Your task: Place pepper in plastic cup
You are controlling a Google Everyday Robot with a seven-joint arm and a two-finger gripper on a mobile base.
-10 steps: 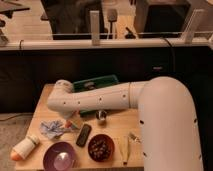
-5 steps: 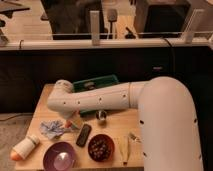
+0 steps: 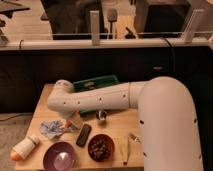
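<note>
The pepper (image 3: pixel 69 123) is a small orange-red piece on the wooden table (image 3: pixel 45 102), at the right edge of a crumpled blue-white wrapper (image 3: pixel 52 129). My white arm reaches from the right across the table. Its end bends down at the left, and the gripper (image 3: pixel 68 119) hangs right over the pepper, mostly hidden by the arm. A small clear, shiny cup (image 3: pixel 101 116) stands under the forearm, to the right of the pepper.
A white cylinder with an orange end (image 3: pixel 23 148) lies at the front left. A purple bowl (image 3: pixel 60 156) and a dark bowl of brown pieces (image 3: pixel 101 147) sit at the front, with a black object (image 3: pixel 83 135) between them. A green tray (image 3: pixel 97 81) is behind the arm.
</note>
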